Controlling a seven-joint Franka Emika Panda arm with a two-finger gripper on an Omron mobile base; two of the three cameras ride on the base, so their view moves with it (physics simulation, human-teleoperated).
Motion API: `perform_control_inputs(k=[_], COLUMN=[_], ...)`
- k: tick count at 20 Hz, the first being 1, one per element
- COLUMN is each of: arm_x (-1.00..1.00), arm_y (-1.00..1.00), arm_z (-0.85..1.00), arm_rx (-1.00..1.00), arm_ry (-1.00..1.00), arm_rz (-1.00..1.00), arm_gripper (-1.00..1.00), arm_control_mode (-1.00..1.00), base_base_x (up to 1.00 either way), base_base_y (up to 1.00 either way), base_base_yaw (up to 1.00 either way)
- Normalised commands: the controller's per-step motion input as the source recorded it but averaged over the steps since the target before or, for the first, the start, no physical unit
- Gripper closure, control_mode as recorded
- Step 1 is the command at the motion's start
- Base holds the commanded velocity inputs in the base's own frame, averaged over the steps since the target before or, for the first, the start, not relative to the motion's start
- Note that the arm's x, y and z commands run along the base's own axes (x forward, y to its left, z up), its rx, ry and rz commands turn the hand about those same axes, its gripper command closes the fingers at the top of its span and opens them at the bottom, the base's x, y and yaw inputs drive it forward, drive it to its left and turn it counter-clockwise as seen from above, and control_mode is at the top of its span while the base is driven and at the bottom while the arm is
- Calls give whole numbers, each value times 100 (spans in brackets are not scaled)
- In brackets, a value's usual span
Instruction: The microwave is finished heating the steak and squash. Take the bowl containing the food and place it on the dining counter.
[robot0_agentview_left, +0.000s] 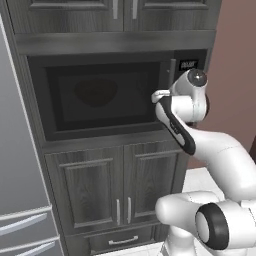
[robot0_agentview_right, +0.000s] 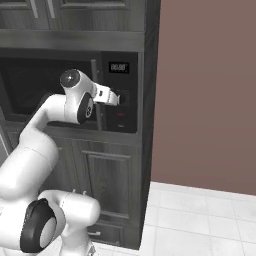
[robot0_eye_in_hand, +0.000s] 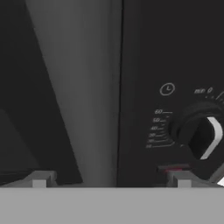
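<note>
Rendered frames, flat even light, no distinct source. Built-in black microwave with dark glass door (robot0_agentview_left: 100, 95) dim; interior reads only as vague dark blob. Long grey bar handle (robot0_eye_in_hand: 78, 87) soft-edged, close-up blurred. White glossy arm (robot0_agentview_left: 220, 155) brightest, soft shading.

1. Dark grey wood-grain cabinetry (robot0_agentview_left: 115, 185) fills the wall around and below the gripper (robot0_agentview_right: 120, 98).
2. Two panelled lower doors (robot0_agentview_left: 90, 187) with slim vertical handles sit under the gripper; a drawer (robot0_agentview_left: 122, 241) lies beneath them.
3. Upper cabinet doors (robot0_agentview_left: 75, 12) run above the gripper.
4. A plain reddish-brown wall (robot0_agentview_right: 210, 90) stands to the gripper's right.
5. White tiled floor (robot0_agentview_right: 200, 220) spreads below, right of the cabinet.
6. A grey refrigerator (robot0_agentview_left: 17, 165) stands far left of the gripper.
</note>
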Motion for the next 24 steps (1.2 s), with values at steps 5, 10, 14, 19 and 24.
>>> perform_control_inputs(k=[5,10,14,19,24], arm_x=[63,66,63,79,28], arm_y=[0,0,0,0,0], arm_z=[-2,-1,-3,0,0], arm_rx=[5,7,2,1,0], arm_ry=[-7,-4,-5,0,0], arm_rz=[0,0,0,0,0], arm_gripper=[-100,-100,-100,100,100], arm_control_mode=[-100,-100,-100,-100,-100], base_base_x=[0,0,0,0,0], base_base_y=[0,0,0,0,0], base_base_yaw=[0,0,0,0,0])
